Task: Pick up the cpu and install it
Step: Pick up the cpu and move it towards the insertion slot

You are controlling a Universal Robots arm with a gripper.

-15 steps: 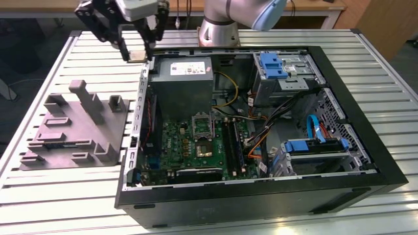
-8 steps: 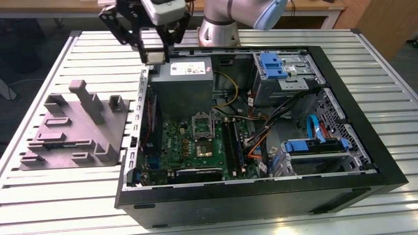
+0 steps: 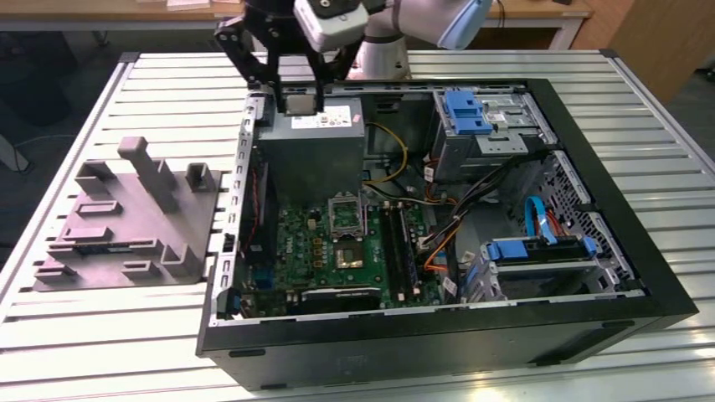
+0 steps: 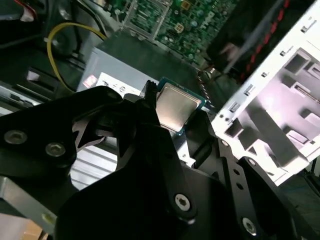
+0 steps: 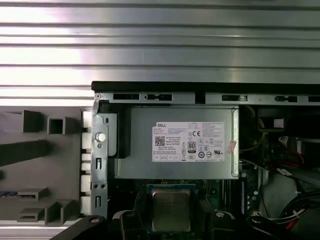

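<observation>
One cpu (image 4: 176,109) (silvery top) is gripped by the one claw (image 3: 297,101), closed on it, over a corner of the case (image 3: 391,356).

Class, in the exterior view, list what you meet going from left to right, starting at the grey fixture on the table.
Grey fixture, power supply with white label, yellow cable, blue drive latch, computer case's black side wall.

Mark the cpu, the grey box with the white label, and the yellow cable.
cpu (image 4: 176,111), second wrist view, middle of its metal top
grey box (image 5: 137,145), first wrist view, bare metal of its top
yellow cable (image 4: 48,50), second wrist view, on its bend
</observation>
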